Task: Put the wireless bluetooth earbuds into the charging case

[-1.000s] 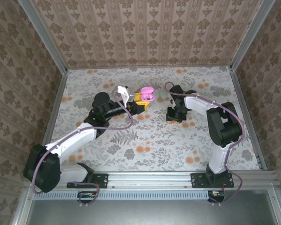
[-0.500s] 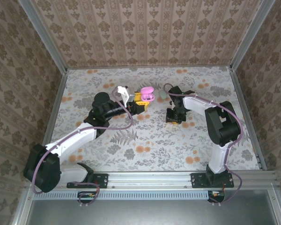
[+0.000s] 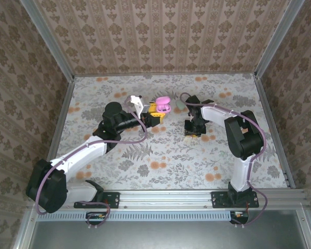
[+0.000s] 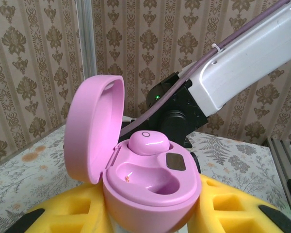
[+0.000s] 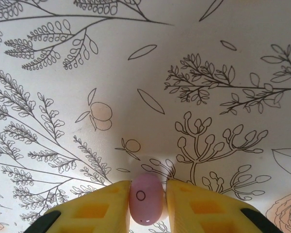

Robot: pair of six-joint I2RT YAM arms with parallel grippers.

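**Right wrist view: pink earbud gripped in the right hand; left hand holds the charging case**

**Item 1: right hand.** The two yellow pads are drawn close together. Each presses against one side of the pink earbud. The earbud stands upright in the gap, with a small ring mark facing the camera. It cannot be told whether it rests on the surface or sits clear of it. The floral surface lies directly ahead of the fingertips.

**Item 2: left hand.** In the left wrist view the jaws are set narrow and closed on the base of the charging case, with yellow fingers on either side. The case sits upright above the fingers. Its lid is hinged back to the left. A second earbud is seated in the socket farther from the hand. The nearer socket shows its bare pink floor. The right arm crosses behind the case.

**Item 3: overall layout.** In the top external view the left hand carries the charging case at its fingertips. The right hand points down at the surface, off to the right of the left hand and apart from it. A mint-green case lies on the surface between the two hands, just beyond the right hand.
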